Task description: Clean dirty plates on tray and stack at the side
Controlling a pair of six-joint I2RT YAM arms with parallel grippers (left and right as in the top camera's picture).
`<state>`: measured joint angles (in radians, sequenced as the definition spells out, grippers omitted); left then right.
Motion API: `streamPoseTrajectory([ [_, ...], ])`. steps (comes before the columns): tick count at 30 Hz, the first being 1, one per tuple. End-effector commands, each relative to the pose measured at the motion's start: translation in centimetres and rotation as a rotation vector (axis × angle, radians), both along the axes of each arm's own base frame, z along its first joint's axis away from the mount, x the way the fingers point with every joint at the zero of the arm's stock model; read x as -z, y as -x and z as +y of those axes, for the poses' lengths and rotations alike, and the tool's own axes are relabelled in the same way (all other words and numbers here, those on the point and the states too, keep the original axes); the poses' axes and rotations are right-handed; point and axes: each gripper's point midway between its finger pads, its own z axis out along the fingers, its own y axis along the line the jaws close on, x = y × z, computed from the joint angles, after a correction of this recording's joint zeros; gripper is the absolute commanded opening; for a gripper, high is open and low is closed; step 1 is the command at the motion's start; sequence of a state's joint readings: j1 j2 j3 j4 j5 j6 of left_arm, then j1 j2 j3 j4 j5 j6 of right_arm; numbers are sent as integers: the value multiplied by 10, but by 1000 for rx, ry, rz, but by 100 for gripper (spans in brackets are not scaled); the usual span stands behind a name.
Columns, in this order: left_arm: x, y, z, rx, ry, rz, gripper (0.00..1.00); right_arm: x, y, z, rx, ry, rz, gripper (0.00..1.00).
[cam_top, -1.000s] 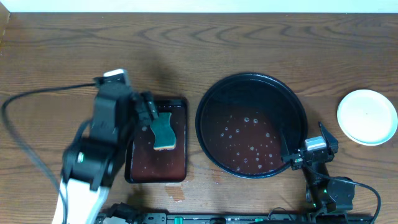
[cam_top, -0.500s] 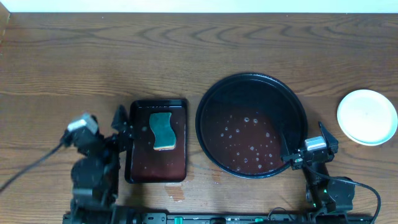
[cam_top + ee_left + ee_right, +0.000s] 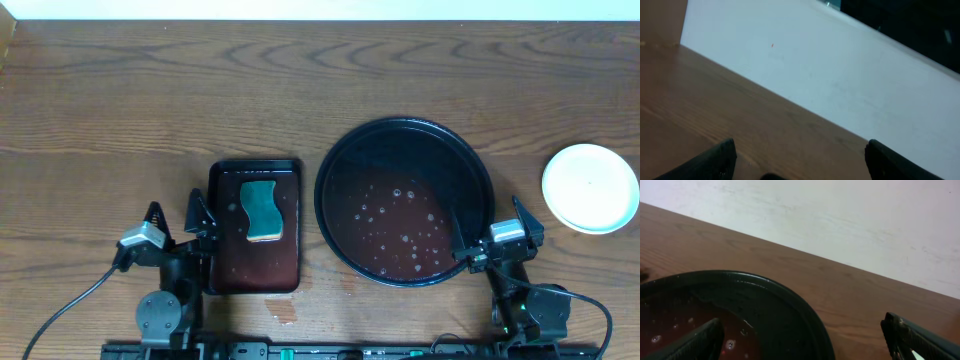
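Observation:
The large round black tray (image 3: 340, 150) sits right of centre, holding reddish liquid with bubbles and no plates. A stack of white plates (image 3: 590, 187) rests on the bare wood at the far right; I cannot tell how many. My left gripper (image 3: 175, 215) is open and empty near the front edge, beside a small rectangular tray. My right gripper (image 3: 488, 221) is open and empty at the black tray's front right rim (image 3: 805, 310). In the left wrist view the open fingers (image 3: 800, 160) face bare wood and a white wall.
A small dark red-brown rectangular tray (image 3: 222, 270) stands left of the black tray, with a teal sponge (image 3: 261, 210) lying in it. A small wet spot (image 3: 283, 312) lies on the wood in front of it. A cable (image 3: 70, 305) trails from the left arm.
My left arm has pulled back from over the rectangular tray to the front edge, leaving the sponge in that tray. The right arm has not moved.

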<state>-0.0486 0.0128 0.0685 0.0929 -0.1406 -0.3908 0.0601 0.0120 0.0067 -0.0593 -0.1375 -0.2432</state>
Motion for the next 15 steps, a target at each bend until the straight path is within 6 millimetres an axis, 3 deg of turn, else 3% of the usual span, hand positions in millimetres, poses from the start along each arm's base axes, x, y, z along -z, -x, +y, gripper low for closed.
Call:
streamPoseTrajectory([
  [1,21,-4,0,-1,18,14,83,0,0,-2,10,8,-2,99],
  [10,35,-4,0,-1,28,73,83,0,0,-2,10,8,-2,99],
  [15,57,-3,0,-2,24,166,83,0,0,-2,10,8,-2,99],
])
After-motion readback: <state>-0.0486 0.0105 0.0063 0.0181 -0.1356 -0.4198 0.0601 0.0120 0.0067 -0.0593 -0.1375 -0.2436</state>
